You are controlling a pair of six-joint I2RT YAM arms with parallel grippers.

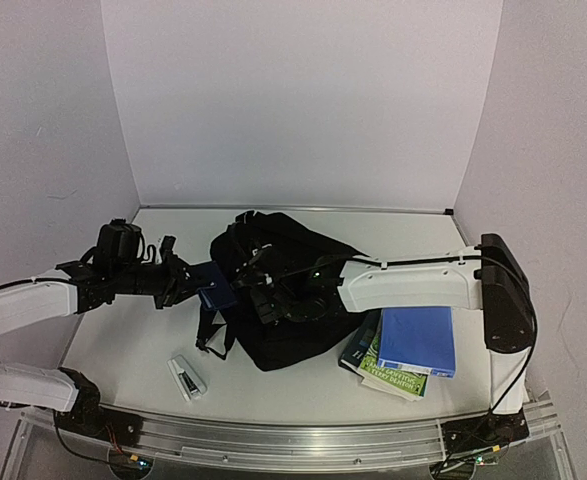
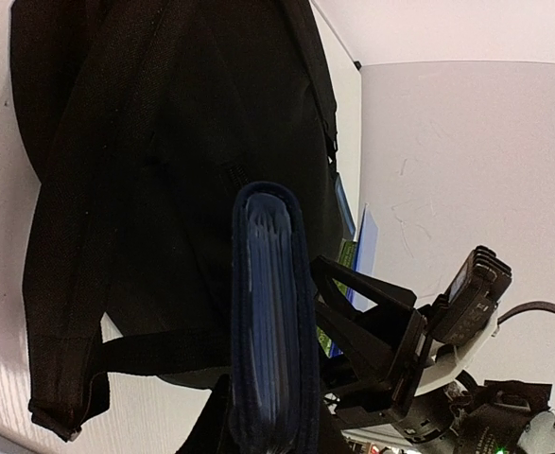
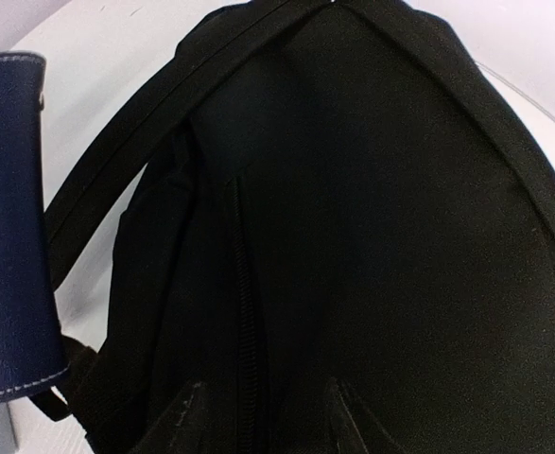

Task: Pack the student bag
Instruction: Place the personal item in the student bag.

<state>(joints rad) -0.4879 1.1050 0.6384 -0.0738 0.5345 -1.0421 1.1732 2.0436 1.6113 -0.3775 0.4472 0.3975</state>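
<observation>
The student bag [image 1: 285,345], a large black backpack, lies in the middle of the table. My left gripper [image 1: 187,281] is shut on a dark navy wallet [image 1: 216,286] and holds it in the air just left of the bag. From the left wrist the wallet [image 2: 268,322] stands edge-on between the fingers, with the bag [image 2: 164,142] behind it. My right gripper [image 3: 263,390] is down on the bag's top fabric [image 3: 381,189]. Its fingertips [image 3: 194,392] stand apart either side of a closed zipper line [image 3: 244,312], and I see no fold pinched between them.
A blue book [image 1: 418,340] lies on a green-covered book [image 1: 373,368] right of the bag. A small white object [image 1: 186,377] lies near the front edge, left of the bag. A strap [image 1: 211,335] hangs off the bag's left side.
</observation>
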